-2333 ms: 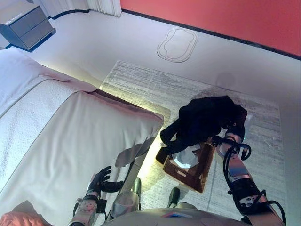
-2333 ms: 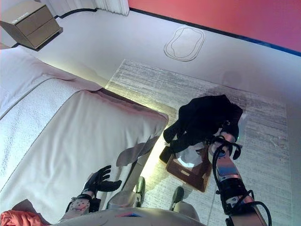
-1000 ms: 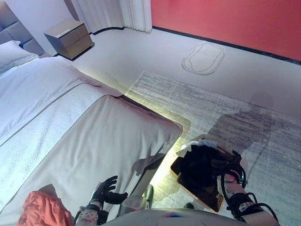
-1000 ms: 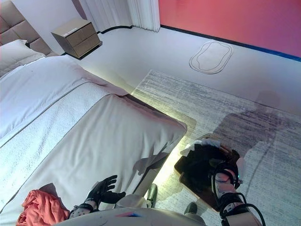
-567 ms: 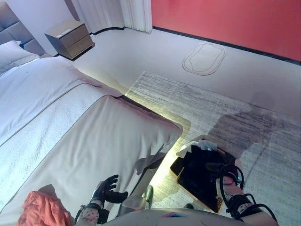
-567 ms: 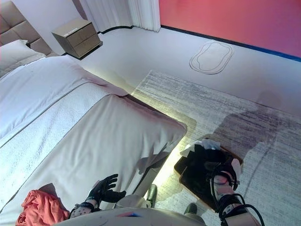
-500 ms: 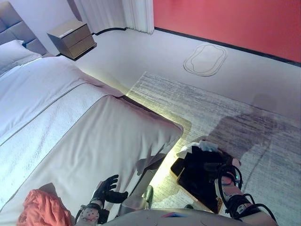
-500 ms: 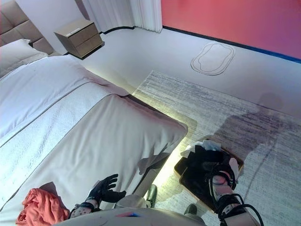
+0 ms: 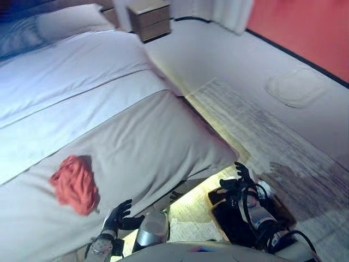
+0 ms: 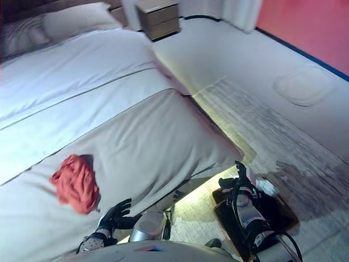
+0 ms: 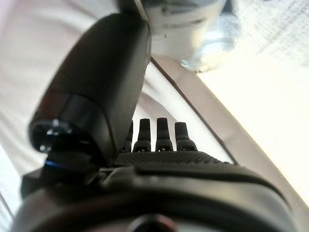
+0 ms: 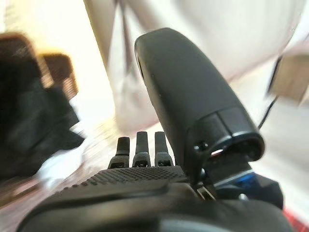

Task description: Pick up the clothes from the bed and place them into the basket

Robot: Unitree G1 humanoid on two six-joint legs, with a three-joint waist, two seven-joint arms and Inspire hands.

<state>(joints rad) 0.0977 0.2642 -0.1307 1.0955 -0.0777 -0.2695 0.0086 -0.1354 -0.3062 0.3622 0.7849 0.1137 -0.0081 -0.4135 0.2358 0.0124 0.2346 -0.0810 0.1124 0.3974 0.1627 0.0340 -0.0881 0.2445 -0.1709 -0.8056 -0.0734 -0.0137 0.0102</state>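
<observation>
A coral-red garment (image 9: 73,185) lies crumpled on the beige bed cover (image 9: 163,136), near the bed's front edge. My left hand (image 9: 121,215) is open and empty, low beside the bed edge just right of the garment; its straight fingers (image 11: 157,133) show in the left wrist view. A brown basket (image 10: 293,216) stands on the rug by the bed's corner with a black garment (image 10: 262,210) and some white cloth (image 10: 267,187) in it. My right hand (image 10: 235,177) is open and empty just above the basket's near-left side; its fingers (image 12: 137,147) are straight.
The bed takes up the left and middle, with pillows (image 10: 71,19) at its head. A brown nightstand (image 10: 158,19) stands beyond it. A grey rug (image 10: 283,136) lies right of the bed. A red wall (image 9: 305,33) runs along the far right.
My right hand lowered the black garment into the basket and let it go; it is now open and empty above it. The camera has swung left towards the bed.
</observation>
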